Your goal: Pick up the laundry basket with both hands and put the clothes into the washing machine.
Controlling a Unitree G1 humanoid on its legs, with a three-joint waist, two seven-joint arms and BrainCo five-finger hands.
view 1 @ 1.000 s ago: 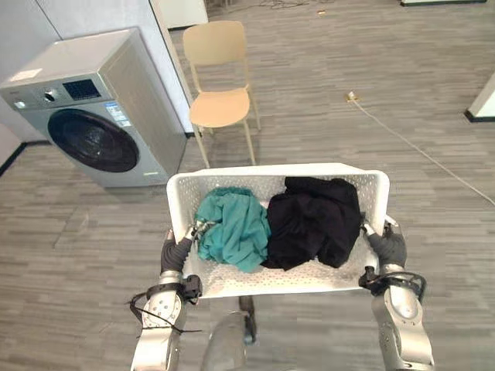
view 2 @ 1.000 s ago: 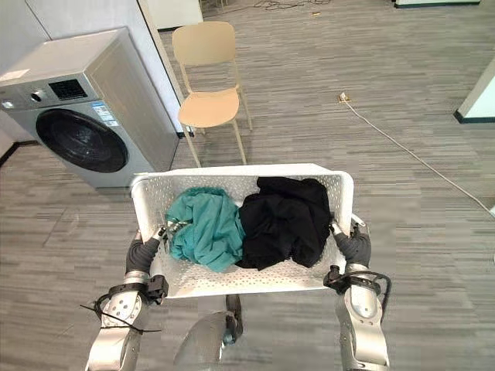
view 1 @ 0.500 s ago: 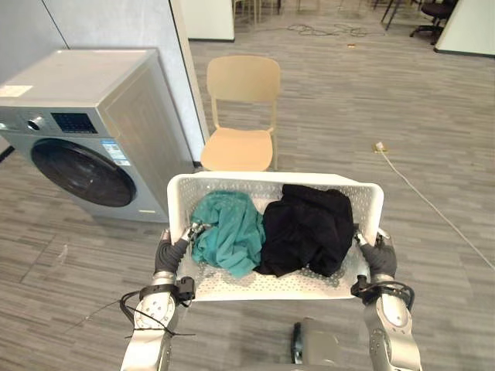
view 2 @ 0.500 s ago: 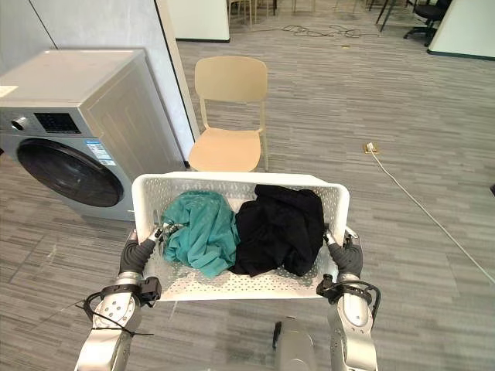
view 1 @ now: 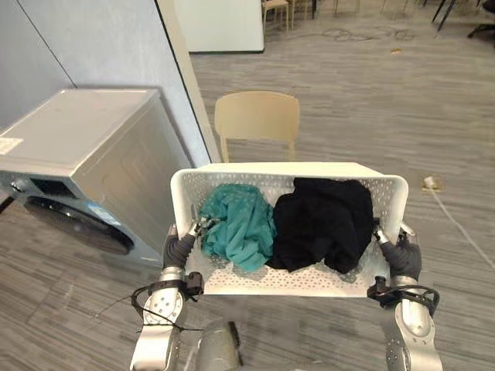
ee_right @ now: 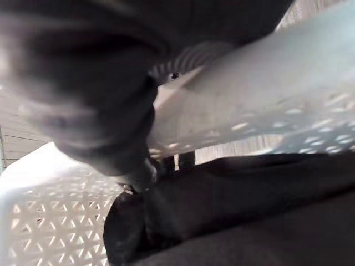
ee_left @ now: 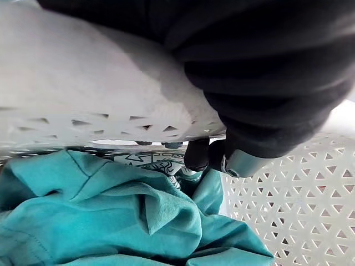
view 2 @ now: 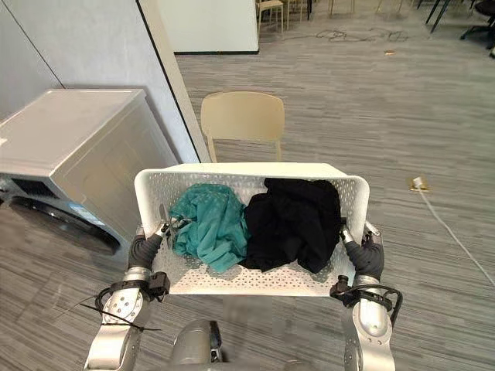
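**Change.** Compared with a second ago the whole view has shifted: the washing machine (view 1: pixel 85 147) now looms larger at 9 o'clock, and the chair (view 1: pixel 255 116) sits directly behind the basket at 12 o'clock. This reads as the robot advancing, not the objects moving. The laundry basket (view 1: pixel 286 168) is unchanged between the hands, carried clear of the floor.

**Grip.** The left hand (view 1: pixel 176 249) hooks its fingers (ee_left: pixel 198 155) over the basket's left rim. The right hand (view 1: pixel 402 259) curls likewise over the right rim.

**Load.** A teal garment (view 1: pixel 240 232) and a black garment (view 1: pixel 325 224) lie side by side inside.

**Assessment.** The approach is under way. The machine's door (view 1: pixel 73 224) appears closed, so unloading has not begun.

**Room.** Grey plank floor (view 1: pixel 371 100), a grey partition wall (view 1: pixel 100 39) at 11 o'clock, and a cord with a plug (view 1: pixel 429 183) at 3 o'clock.
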